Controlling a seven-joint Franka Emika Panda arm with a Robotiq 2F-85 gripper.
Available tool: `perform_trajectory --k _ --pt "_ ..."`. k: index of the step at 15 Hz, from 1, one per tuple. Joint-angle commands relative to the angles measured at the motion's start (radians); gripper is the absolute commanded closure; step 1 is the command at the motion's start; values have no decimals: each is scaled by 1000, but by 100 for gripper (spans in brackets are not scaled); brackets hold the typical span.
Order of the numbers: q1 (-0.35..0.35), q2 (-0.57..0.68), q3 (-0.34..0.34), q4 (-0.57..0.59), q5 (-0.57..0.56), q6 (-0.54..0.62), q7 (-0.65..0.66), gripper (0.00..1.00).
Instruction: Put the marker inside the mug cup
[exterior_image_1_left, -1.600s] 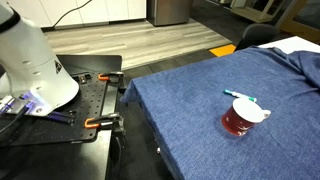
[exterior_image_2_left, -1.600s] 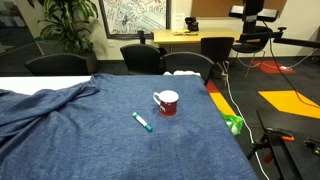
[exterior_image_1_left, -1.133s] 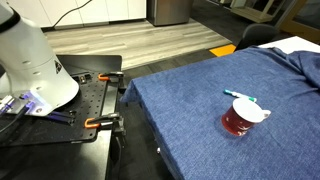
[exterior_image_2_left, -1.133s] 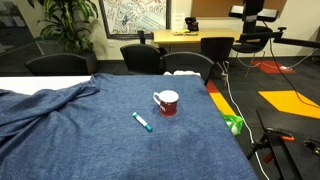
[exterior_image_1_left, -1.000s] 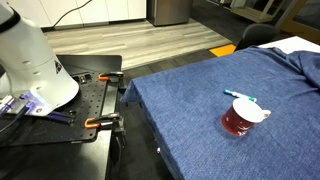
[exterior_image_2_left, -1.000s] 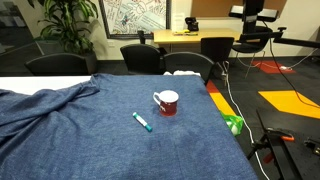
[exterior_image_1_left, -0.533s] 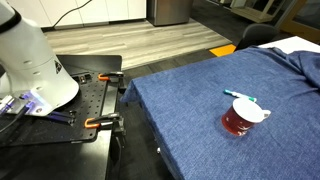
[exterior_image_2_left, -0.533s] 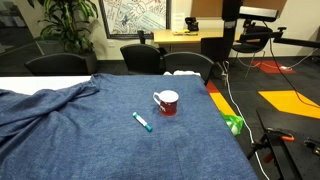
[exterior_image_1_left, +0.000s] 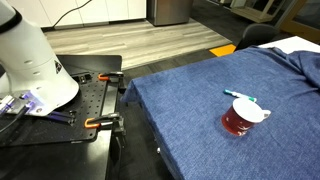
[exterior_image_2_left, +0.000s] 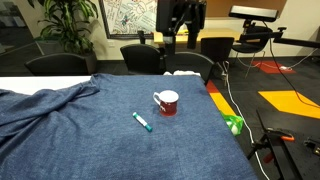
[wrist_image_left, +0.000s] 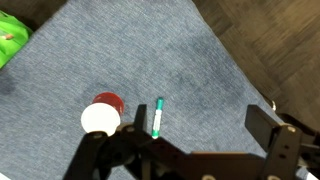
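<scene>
The dark red mug cup (exterior_image_1_left: 243, 118) with a white inside stands upright on the blue cloth-covered table (exterior_image_1_left: 180, 120). It also shows in an exterior view (exterior_image_2_left: 166, 102) and in the wrist view (wrist_image_left: 102, 115). The teal-green and white marker (exterior_image_2_left: 142, 122) lies flat on the cloth a short way from the mug, apart from it. It shows too in an exterior view (exterior_image_1_left: 242, 96) and in the wrist view (wrist_image_left: 157, 117). My gripper (wrist_image_left: 200, 124) is open and empty, high above the table. It shows at the top of an exterior view (exterior_image_2_left: 180, 20).
A green object (exterior_image_2_left: 233, 124) lies at the table's edge. The cloth is bunched in folds (exterior_image_2_left: 50, 100) on one side. Office chairs (exterior_image_2_left: 145, 58) stand behind the table. The white robot base (exterior_image_1_left: 30, 60) sits on a black stand with orange clamps (exterior_image_1_left: 100, 122).
The arm has swung across the top of an exterior view and the gripper now hangs above the table near the marker. Mug and marker have not moved.
</scene>
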Motion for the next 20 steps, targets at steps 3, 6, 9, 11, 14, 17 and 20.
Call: perform_trajectory --k 3,6,9,11,14,17,20 --pt "27 83 4 8 -30 222 101 0" --pt "40 133 -4 4 -79 304 144 0" --pt "50 191 -16 7 -132 350 190 0" --pt "56 229 -25 10 -162 371 202 0" --pt "58 286 -40 11 -174 405 190 0" --pt "54 338 -53 11 -162 443 158 0" --pt "47 394 -63 18 -146 473 124 0"
